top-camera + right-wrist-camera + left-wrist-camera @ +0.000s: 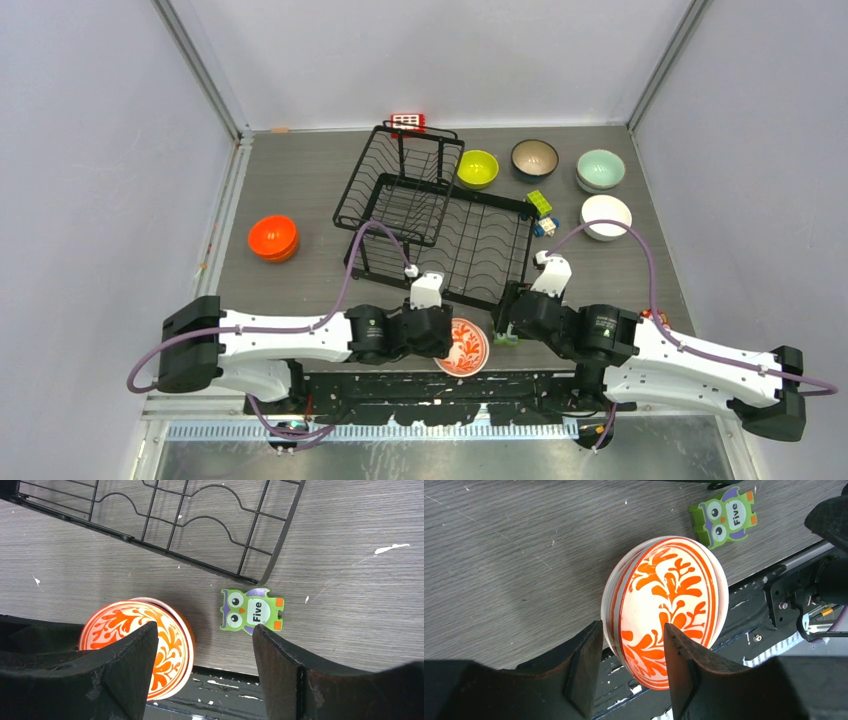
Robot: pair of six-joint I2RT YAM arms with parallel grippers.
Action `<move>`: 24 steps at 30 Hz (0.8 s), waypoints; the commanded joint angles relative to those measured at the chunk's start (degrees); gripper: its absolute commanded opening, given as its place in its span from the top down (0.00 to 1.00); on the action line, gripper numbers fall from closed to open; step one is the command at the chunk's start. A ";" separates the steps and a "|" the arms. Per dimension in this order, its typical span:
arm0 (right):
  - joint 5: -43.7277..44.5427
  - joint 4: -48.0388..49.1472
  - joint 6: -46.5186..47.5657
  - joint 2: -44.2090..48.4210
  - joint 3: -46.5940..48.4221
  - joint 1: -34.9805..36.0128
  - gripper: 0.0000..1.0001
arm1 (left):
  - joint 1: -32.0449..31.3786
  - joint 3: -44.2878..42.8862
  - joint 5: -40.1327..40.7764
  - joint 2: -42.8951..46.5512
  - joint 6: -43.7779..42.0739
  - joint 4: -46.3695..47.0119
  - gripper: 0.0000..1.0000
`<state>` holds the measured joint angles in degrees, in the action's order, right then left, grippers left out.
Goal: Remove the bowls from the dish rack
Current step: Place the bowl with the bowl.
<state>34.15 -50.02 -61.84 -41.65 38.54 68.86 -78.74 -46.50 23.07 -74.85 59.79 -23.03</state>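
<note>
Left claw [633,630] nearest: its jaws stand narrowly parted astride the rim of the red floral bowl [669,595], which sits at the worktop's [499,555] near edge, seemingly overhanging it, clear of the dish rack [440,215]. If the claw lifts off crooked, a finger could snag that rim and tip the bowl off. Right claw [205,629] gapes wide, empty.

A grey wood-grain table [300,190] carries a black wire dish rack [440,215] at centre frame. A stack of orange bowls [273,238] sits at left. Across the upper right stand a lime green bowl [478,168], a dark brown bowl [534,157] and a pale mint bowl [600,169], with a white bowl [606,216] below them. A red gridded block [407,122] lies behind the rack and small toy blocks [540,203] just right of it. At bottom centre, a red-patterned white bowl [470,350] rests at the table's edge beside a green owl block [252,611].
</note>
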 commanded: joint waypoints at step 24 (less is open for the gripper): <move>0.54 2.45 -0.66 -0.66 0.26 -0.04 0.27 | -1.59 1.32 4.62 3.32 1.44 -3.52 0.84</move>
<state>33.32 -48.84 -61.84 -42.74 38.54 68.86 -80.14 -45.52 26.50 -71.00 61.25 -27.75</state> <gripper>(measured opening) 0.734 0.171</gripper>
